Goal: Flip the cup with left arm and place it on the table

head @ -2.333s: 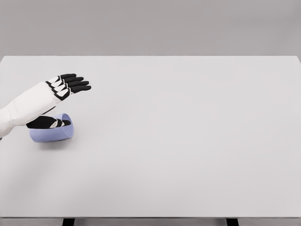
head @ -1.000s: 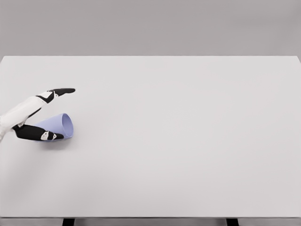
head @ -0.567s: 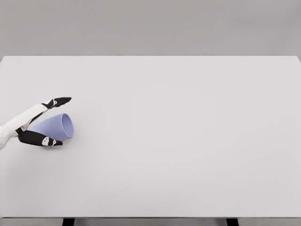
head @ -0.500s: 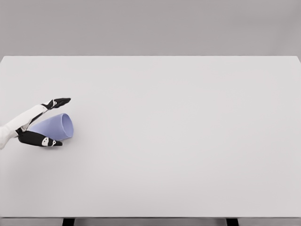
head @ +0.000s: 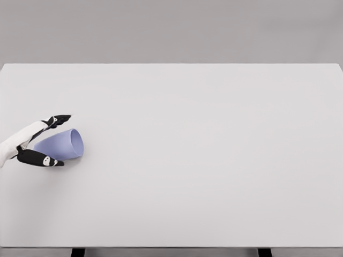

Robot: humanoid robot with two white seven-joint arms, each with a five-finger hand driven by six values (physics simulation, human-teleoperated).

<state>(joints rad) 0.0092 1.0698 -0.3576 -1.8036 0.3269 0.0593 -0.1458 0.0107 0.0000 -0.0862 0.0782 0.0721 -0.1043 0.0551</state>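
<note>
Lavender plastic cup (head: 63, 145) lies on its side on white surface (head: 214, 160), mouth facing right. Left hand (head: 37, 142) is open around it, fingers above, thumb below.

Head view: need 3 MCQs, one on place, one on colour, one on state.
1. Where on the table is the cup?
A. far left side
B. centre
C. far right corner

2. What colour is the cup?
A. red
B. light purple-blue
C. green

3. How does the cup lie?
A. upright, mouth up
B. upside down on its rim
C. on its side, mouth to the right

Answers:
1 A: it sits near the table's left edge, by the left hand.
2 B: its wall and inside both show pale lavender blue.
3 C: the round opening faces right and the narrower base points left, between the hand's thumb and fingers.
</note>
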